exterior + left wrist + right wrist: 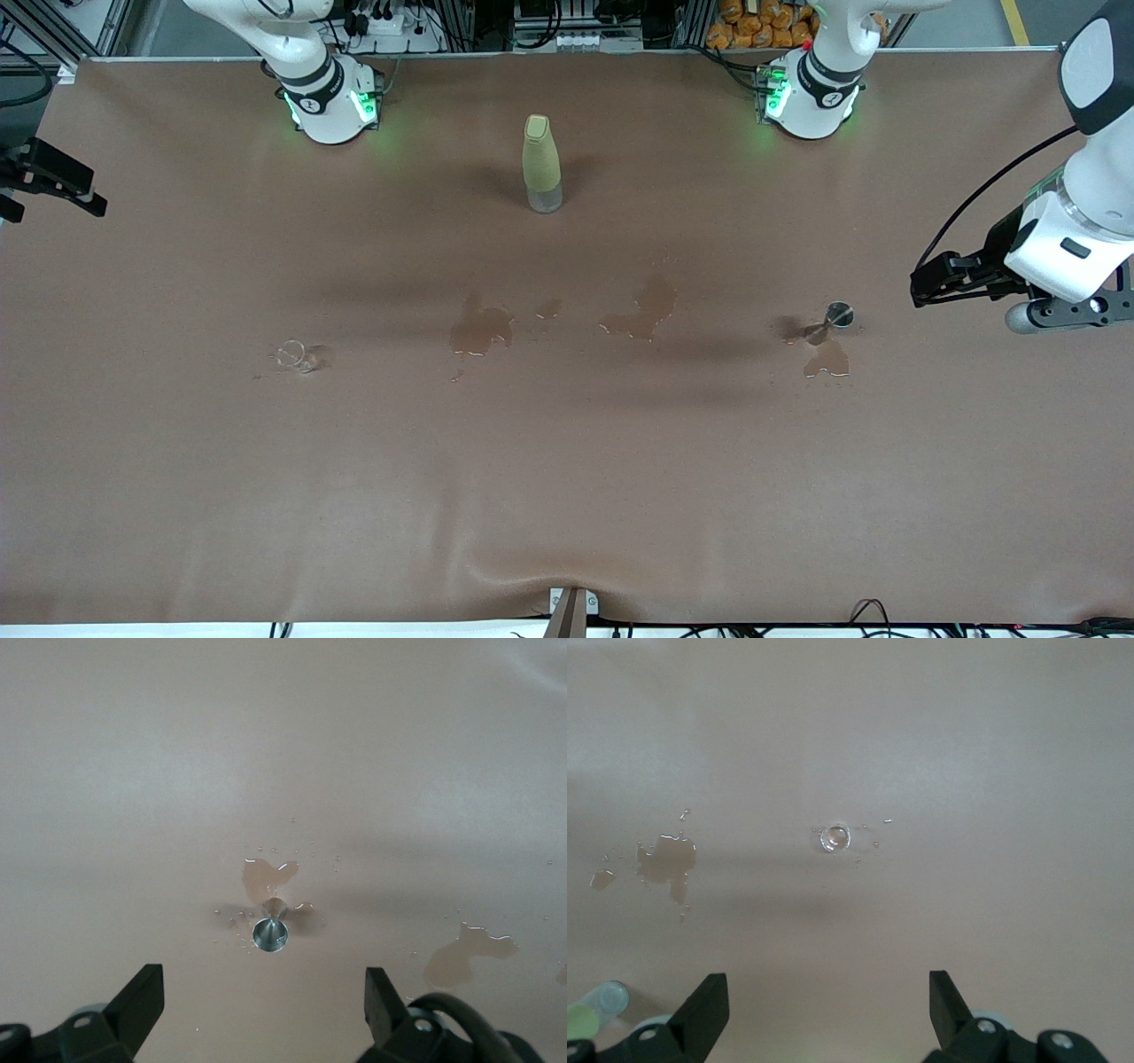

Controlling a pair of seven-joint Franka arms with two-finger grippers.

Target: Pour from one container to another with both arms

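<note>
A small metal cup [837, 315] stands toward the left arm's end of the table, with a wet patch around it. My left gripper [921, 283] hangs high over it, open and empty; the left wrist view shows the cup [270, 933] just ahead of the left gripper [263, 1001]. A tiny clear glass [297, 356] stands toward the right arm's end. My right gripper [75, 190] is high above that end, open and empty, and the glass [834, 838] lies well ahead of the right gripper [828, 1005]. An olive bottle [541, 164] with a clear base stands upright between the arms' bases.
Brown liquid puddles lie on the brown table cover [567, 496]: one [481, 328] and another [642, 310] between glass and cup, a third [827, 359] just nearer the front camera than the cup. The arms' bases stand along the table's edge farthest from the front camera.
</note>
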